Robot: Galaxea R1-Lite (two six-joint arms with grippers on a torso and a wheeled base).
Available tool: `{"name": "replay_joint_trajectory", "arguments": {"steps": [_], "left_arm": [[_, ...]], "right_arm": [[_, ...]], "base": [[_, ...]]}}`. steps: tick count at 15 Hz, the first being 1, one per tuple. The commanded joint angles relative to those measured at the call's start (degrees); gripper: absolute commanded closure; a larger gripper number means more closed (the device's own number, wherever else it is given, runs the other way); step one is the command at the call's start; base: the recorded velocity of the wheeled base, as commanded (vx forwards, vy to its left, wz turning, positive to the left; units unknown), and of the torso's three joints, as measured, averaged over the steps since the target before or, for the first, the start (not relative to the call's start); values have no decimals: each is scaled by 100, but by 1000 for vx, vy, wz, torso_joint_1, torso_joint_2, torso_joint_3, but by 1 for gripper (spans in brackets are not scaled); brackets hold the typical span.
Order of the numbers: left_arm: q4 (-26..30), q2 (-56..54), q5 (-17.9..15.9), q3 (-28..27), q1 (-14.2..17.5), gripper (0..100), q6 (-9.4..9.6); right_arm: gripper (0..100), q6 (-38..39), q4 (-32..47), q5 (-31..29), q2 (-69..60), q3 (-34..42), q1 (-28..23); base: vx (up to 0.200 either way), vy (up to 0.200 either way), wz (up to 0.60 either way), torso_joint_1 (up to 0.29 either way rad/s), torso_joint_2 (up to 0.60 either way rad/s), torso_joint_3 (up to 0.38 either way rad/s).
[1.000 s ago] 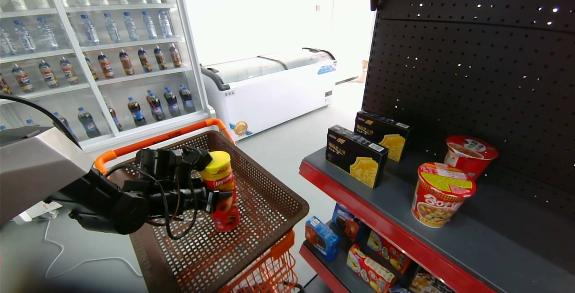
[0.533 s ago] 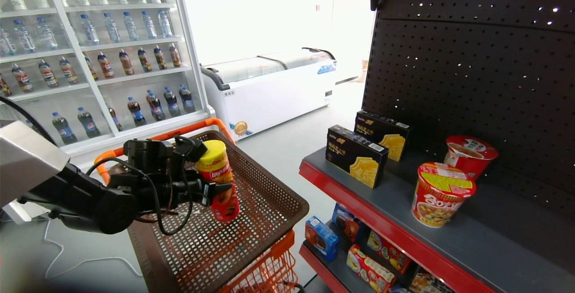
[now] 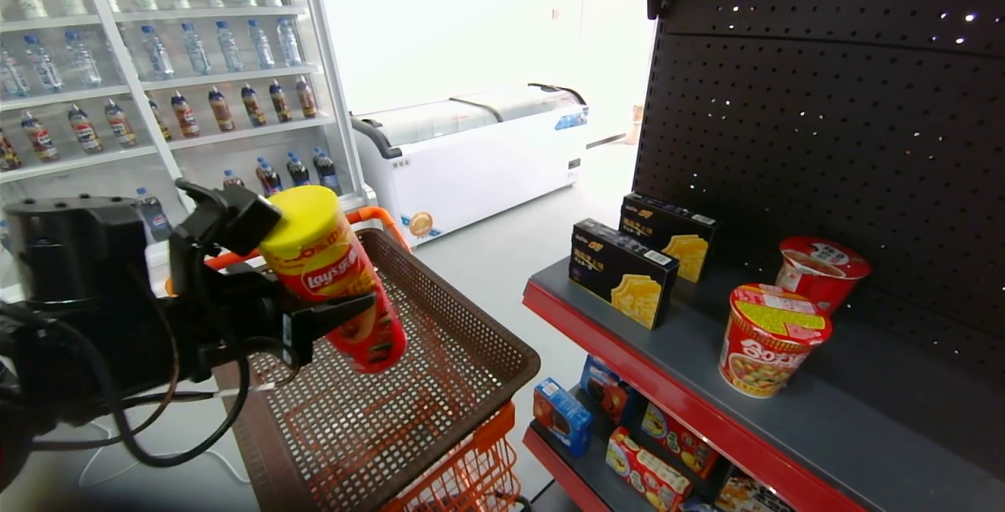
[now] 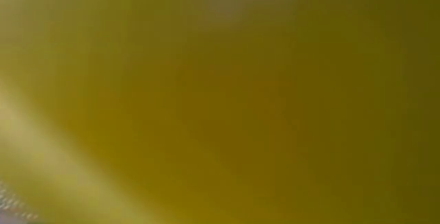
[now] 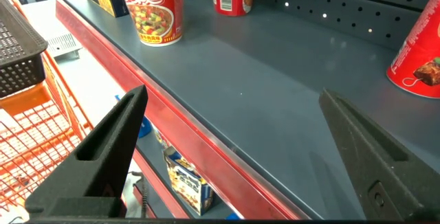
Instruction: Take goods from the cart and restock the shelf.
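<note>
Grey floor, glass-fronted drinks cooler, 1 white chest freezer against a bright white wall.

Seemingly two chip cans, two black boxes, one cart basket, and two noodle cups.

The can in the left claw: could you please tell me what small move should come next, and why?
Probably keep drawing the can back and left, out of the basket: the left claw grips it, tilted, above the basket, and bare shelf shows between the front box and the front cup.

shelf w/ boxes, noodle cups
</note>
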Motion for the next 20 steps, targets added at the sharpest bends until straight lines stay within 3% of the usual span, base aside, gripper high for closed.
{"name": "replay_joint_trajectory", "arguments": {"steps": [1, 4, 7, 8, 12, 13, 20], "left_arm": [[777, -2192, 908, 531, -502, 100, -154], [1586, -3405, 943, 707, -607, 100, -251], [2025, -4645, 943, 1357, -607, 100, -304], [2095, -4715, 943, 1383, -616, 100, -313], [3282, -5699, 970, 1498, -590, 100, -418], [3344, -5831, 961, 1533, -590, 100, -488], [3273, -5875, 979, 1621, -590, 100, -497]], "right_arm": [[0, -1, 0, 1, 7, 0, 1], [0, -1, 0, 1, 7, 0, 1], [0, -1, 0, 1, 7, 0, 1], [0, -1, 0, 1, 7, 0, 1], [0, -1, 0, 1, 7, 0, 1], [0, -1, 0, 1, 7, 0, 1], [0, -1, 0, 10, 7, 0, 1]], "base": [[0, 0, 0, 0, 0, 0], [0, 0, 0, 0, 0, 0], [0, 0, 0, 0, 0, 0], [0, 0, 0, 0, 0, 0], [0, 0, 0, 0, 0, 0], [0, 0, 0, 0, 0, 0], [0, 0, 0, 0, 0, 0]]}}
